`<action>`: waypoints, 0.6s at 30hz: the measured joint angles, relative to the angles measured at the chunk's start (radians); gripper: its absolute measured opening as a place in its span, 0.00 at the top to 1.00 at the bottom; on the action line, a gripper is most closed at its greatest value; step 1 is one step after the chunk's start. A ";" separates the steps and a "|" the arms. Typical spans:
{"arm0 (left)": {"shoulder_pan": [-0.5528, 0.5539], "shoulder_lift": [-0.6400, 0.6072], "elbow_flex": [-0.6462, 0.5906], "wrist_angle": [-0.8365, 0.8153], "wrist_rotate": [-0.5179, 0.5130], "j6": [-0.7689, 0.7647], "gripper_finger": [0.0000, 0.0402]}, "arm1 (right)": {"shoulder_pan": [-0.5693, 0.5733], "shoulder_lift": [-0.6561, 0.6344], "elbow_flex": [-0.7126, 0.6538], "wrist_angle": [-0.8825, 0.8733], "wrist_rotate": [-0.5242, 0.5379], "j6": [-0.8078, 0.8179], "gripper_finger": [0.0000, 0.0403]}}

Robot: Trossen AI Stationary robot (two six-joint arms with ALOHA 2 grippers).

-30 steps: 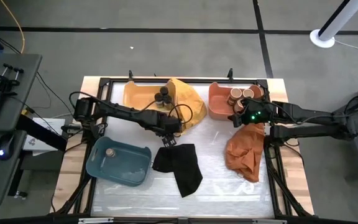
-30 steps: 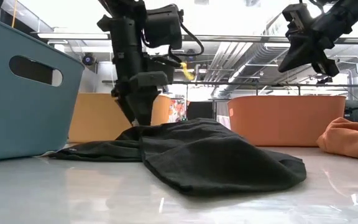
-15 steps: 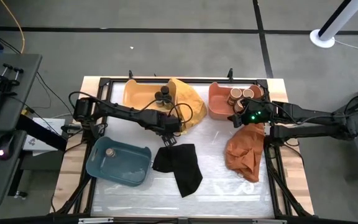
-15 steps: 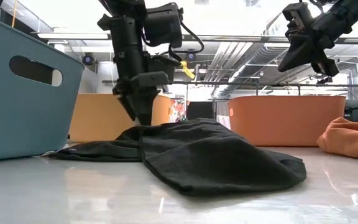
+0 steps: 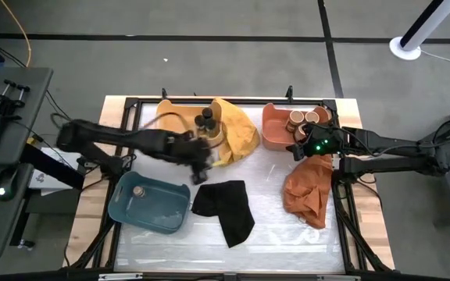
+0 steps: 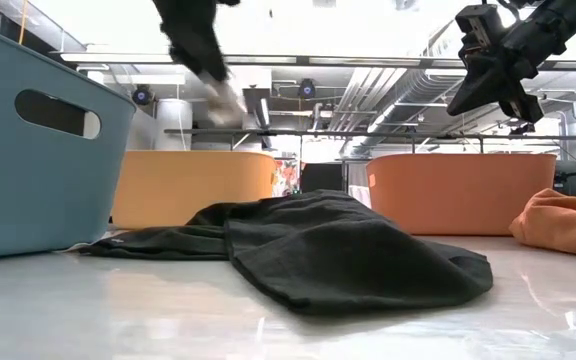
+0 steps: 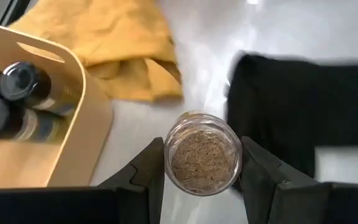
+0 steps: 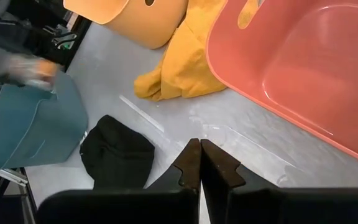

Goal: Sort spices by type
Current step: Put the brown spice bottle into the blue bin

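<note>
My left gripper (image 7: 202, 163) is shut on a small glass spice jar (image 7: 204, 149) filled with brown grains; its lid is hidden. In the high view this gripper (image 5: 200, 165) is blurred, above the table between the yellow tray (image 5: 174, 117) and the black cloth (image 5: 225, 207). Black-lidded jars (image 5: 205, 121) stand in the yellow tray, tan-lidded jars (image 5: 303, 119) in the coral tray (image 5: 276, 129), and one tan-lidded jar (image 5: 138, 190) in the blue tray (image 5: 151, 204). My right gripper (image 8: 199, 160) is shut and empty, in the air by the coral tray's near rim. My left gripper pinches the jar between its two fingers (image 7: 151, 168), one on each side of the glass wall (image 7: 171, 155). The jar's clear end faces the wrist camera. It is lifted clear, above the bare table between the yellow cloth and the black cloth.
A yellow cloth (image 5: 237, 133) lies against the yellow tray's right side. A rust-orange cloth (image 5: 307, 187) is heaped near the table's right edge. The black cloth lies rumpled at mid-table. Bare tabletop (image 5: 272, 226) shows between the black and orange cloths.
My left gripper has risen from the far edge of the black cloth, high above the table; it is blurred by motion. It carries the jar. The black cloth has stayed where it was.
</note>
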State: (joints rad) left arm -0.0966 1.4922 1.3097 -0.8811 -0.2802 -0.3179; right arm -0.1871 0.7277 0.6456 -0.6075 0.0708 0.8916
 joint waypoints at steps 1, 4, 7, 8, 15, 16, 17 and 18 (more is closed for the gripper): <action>-0.026 -0.040 0.000 -0.039 0.000 0.011 0.69 | 0.000 0.000 0.000 0.000 0.000 -0.002 1.00; -0.130 -0.152 -0.002 -0.188 -0.002 0.008 0.69 | 0.000 0.000 0.000 0.000 0.000 -0.002 1.00; -0.271 -0.229 -0.003 -0.377 -0.001 -0.073 0.69 | 0.000 0.000 0.000 0.000 0.000 -0.003 1.00; -0.320 -0.244 -0.010 -0.434 0.002 -0.112 0.69 | 0.000 0.000 0.000 0.000 0.000 -0.007 1.00; -0.578 -0.287 -0.197 -0.471 0.059 -0.280 0.69 | 0.000 0.000 0.000 0.000 0.010 -0.021 1.00; -0.590 -0.284 -0.230 -0.447 0.057 -0.280 0.69 | 0.000 0.001 0.000 0.000 0.012 -0.021 1.00; -0.593 -0.282 -0.262 -0.416 0.056 -0.280 0.69 | 0.000 0.001 0.000 0.000 0.017 -0.021 1.00; -0.593 -0.278 -0.294 -0.386 0.060 -0.271 0.69 | 0.000 0.001 0.000 0.000 0.020 -0.020 1.00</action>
State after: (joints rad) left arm -0.6892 1.2147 1.0162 -1.2676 -0.2205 -0.5892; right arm -0.1871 0.7284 0.6456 -0.6071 0.0908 0.8715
